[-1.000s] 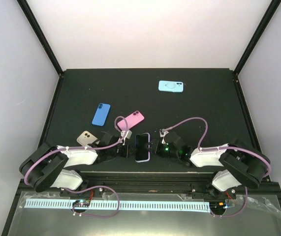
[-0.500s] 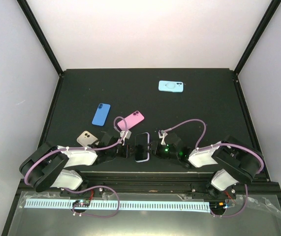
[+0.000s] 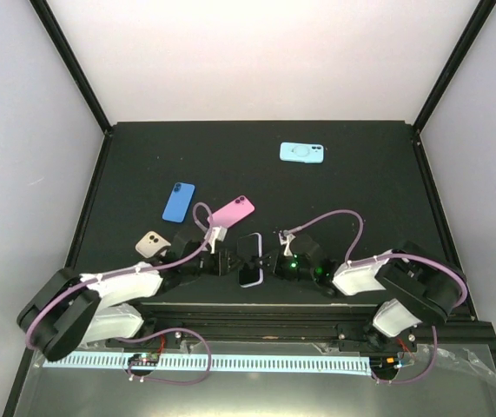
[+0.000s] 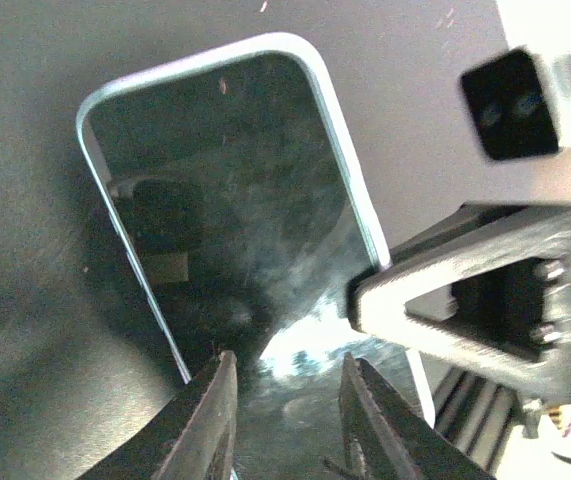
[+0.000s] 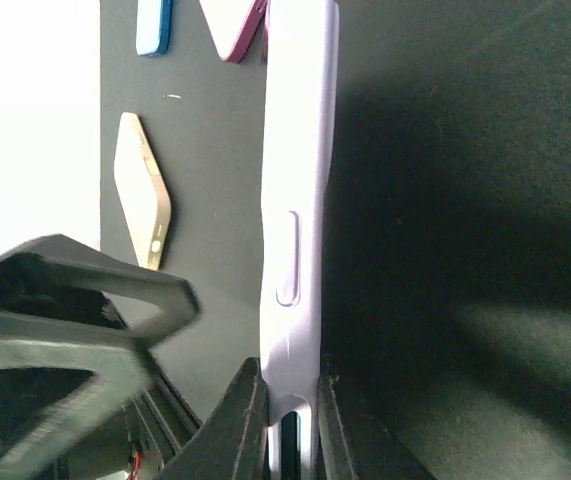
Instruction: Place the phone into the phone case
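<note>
A dark-screened phone (image 3: 249, 258) sits in a lilac phone case (image 3: 241, 280) near the table's front edge, between the two grippers. My right gripper (image 3: 270, 261) is shut on the case's right long edge; the right wrist view shows the lilac case (image 5: 300, 200) edge-on between the right gripper's (image 5: 290, 372) fingers, slightly bowed near them. My left gripper (image 3: 225, 261) is at the phone's left side. In the left wrist view the left gripper (image 4: 288, 358) hangs open over the glossy phone screen (image 4: 235, 200), fingers apart, with the right gripper (image 4: 465, 290) opposite.
A blue phone (image 3: 178, 201), a pink phone (image 3: 232, 209) and a beige phone (image 3: 151, 244) lie left of and behind the work spot. A light blue case (image 3: 302, 153) lies at the back right. Purple cables loop over both arms.
My left arm has dropped lower and stretched forward, its gripper shifting slightly right over the phone's edge. The phone has hardly moved. The right arm has hardly moved.
</note>
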You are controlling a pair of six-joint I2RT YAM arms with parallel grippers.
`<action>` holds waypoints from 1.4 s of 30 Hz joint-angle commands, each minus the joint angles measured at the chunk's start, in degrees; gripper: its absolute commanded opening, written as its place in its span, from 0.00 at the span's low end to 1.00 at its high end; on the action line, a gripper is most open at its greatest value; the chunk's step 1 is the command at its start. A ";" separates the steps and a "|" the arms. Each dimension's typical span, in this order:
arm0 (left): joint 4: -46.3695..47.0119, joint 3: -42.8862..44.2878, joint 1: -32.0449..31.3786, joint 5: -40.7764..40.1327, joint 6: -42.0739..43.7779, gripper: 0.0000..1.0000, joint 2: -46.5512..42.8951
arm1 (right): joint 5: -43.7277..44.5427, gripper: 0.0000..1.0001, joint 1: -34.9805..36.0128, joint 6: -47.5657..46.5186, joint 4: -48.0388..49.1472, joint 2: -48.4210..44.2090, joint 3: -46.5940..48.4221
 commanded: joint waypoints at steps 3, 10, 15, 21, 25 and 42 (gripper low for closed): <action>-8.78 4.51 2.72 2.95 0.79 0.47 -13.22 | -0.04 0.04 -0.12 -2.80 -1.45 -9.07 -1.74; -16.31 6.96 7.44 4.71 0.02 0.80 -27.30 | 3.30 0.06 -0.03 -6.09 -5.51 -26.39 -4.14; -7.91 5.34 10.51 15.02 -5.33 0.83 -29.08 | 1.21 0.07 -0.07 -7.31 -5.75 -34.72 -4.83; 8.82 2.05 10.73 24.95 -14.37 0.81 -29.51 | -5.72 0.09 -0.07 -4.51 5.31 -41.26 -7.76; 19.82 -0.81 10.73 25.29 -20.06 0.80 -29.62 | -10.05 0.09 -0.08 -5.06 5.87 -42.19 -6.26; 34.08 -4.78 10.74 22.32 -28.06 0.60 -29.85 | -16.27 0.10 1.11 3.43 23.84 -34.40 -4.83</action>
